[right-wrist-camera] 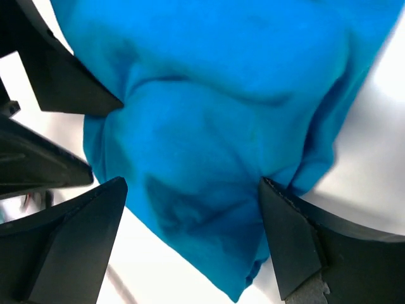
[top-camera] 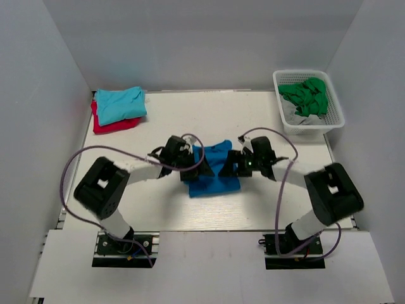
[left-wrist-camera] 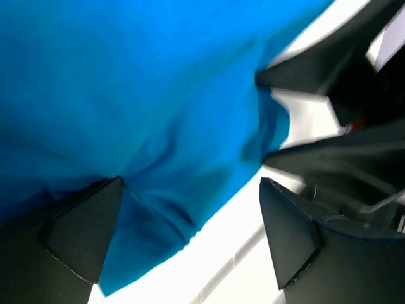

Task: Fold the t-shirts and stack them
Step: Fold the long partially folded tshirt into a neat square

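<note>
The royal-blue short-sleeved cotton t-shirt [top-camera: 214,171] lies in a rumpled, partly gathered heap at the middle of the white bench [top-camera: 266,209], not yet a tidy rectangle; folds and creases run across it, and one edge hangs out toward the near side. Both arms reach in over it from either side. The left tool [left-wrist-camera: 190,190] stands with its jaws spread wide and nothing between them, one finger resting at the cloth's edge and the other out over bare bench. The right tool [right-wrist-camera: 193,183] is likewise released, its jaws straddling a lump of the blue fabric without pinching it. The two tools sit close together, nearly nose to nose across the shirt, which to my eye suggests they are lining up to take hold of opposite parts so the cloth can be drawn flat or folded over. Off at the far left corner a folded turquoise tee [top-camera: 120,104] sits on top of a red tee [top-camera: 114,125], evidently the stack this one is meant to join. At the far right a white plastic lattice basket [top-camera: 335,117] holds a crumpled green garment [top-camera: 307,95], probably waiting its turn.
</note>
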`<control>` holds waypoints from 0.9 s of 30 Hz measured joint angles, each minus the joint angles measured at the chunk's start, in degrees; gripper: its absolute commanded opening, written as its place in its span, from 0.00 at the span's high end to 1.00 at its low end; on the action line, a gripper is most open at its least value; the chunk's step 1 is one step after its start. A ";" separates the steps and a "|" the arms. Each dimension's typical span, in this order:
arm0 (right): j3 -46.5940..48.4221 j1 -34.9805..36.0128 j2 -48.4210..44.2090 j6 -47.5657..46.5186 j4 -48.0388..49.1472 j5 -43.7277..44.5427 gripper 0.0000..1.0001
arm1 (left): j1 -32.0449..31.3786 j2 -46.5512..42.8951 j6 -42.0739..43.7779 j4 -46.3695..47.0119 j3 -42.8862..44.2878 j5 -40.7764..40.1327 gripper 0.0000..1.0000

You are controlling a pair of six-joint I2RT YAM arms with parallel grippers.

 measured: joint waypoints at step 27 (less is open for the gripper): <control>-5.77 5.88 -20.44 -3.06 -14.23 16.11 0.56 | -5.09 -13.97 -2.21 -21.29 -1.25 -33.94 0.65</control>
